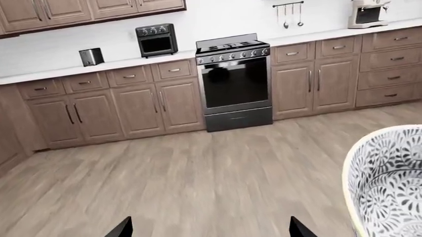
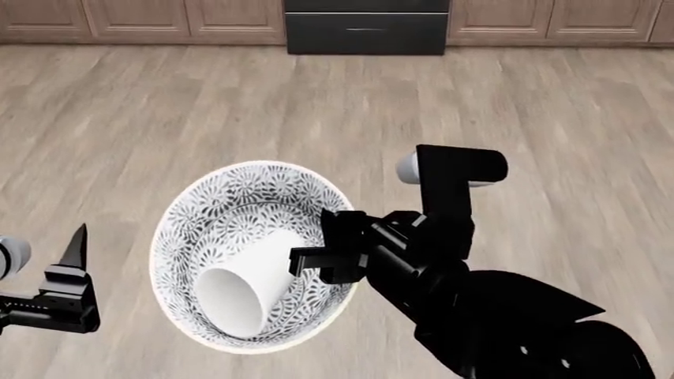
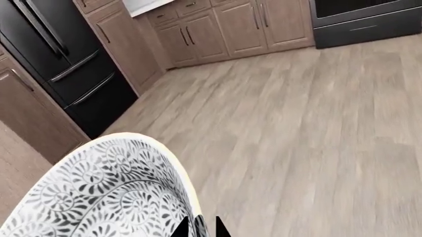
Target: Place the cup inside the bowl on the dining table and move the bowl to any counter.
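Where planks run, bowl [image 2: 252, 253] (cup [image 2: 248, 288] inside) over wood floor [image 2: 316, 103].

Your right tool [image 2: 316, 257] sits at the bowl's [image 2: 189, 237] rim; the cup [image 2: 248, 288] lies tipped inside, just left of it. Your left tool [image 2: 69, 276] hangs apart, further left, above the floor [image 2: 316, 103].

The right pincer [image 2: 316, 257] hides part of the bowl's [image 2: 252, 253] rim.
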You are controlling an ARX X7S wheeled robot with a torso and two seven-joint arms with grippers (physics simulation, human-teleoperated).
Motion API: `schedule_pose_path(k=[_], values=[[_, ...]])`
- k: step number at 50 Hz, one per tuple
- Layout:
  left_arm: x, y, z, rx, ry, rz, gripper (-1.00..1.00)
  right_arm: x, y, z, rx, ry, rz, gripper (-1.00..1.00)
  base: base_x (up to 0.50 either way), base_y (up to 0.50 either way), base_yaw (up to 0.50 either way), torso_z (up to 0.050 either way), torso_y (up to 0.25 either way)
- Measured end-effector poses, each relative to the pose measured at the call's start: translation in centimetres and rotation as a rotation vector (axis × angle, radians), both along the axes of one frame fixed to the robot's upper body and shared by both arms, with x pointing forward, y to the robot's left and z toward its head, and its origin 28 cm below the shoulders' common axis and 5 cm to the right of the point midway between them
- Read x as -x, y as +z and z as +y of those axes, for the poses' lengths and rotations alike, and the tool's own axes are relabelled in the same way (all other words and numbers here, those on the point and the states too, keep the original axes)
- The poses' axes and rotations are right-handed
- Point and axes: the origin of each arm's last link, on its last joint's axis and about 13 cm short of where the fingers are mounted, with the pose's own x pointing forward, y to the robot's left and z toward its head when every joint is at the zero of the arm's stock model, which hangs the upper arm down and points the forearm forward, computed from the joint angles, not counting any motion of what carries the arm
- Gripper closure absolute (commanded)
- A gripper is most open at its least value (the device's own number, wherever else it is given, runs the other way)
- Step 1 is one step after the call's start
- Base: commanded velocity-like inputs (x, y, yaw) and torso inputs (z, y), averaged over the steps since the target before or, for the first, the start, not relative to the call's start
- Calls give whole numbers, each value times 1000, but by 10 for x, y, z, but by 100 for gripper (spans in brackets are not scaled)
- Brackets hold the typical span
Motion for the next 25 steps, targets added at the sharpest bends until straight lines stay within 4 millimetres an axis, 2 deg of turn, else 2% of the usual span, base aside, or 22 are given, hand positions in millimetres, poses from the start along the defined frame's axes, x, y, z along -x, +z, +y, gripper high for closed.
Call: schedule_pose_path(k=[25], values=[[1, 0, 1, 1, 6, -3, -100, -2, 3, 1, -7, -1, -2, 100, 500, 252, 0, 0, 2]])
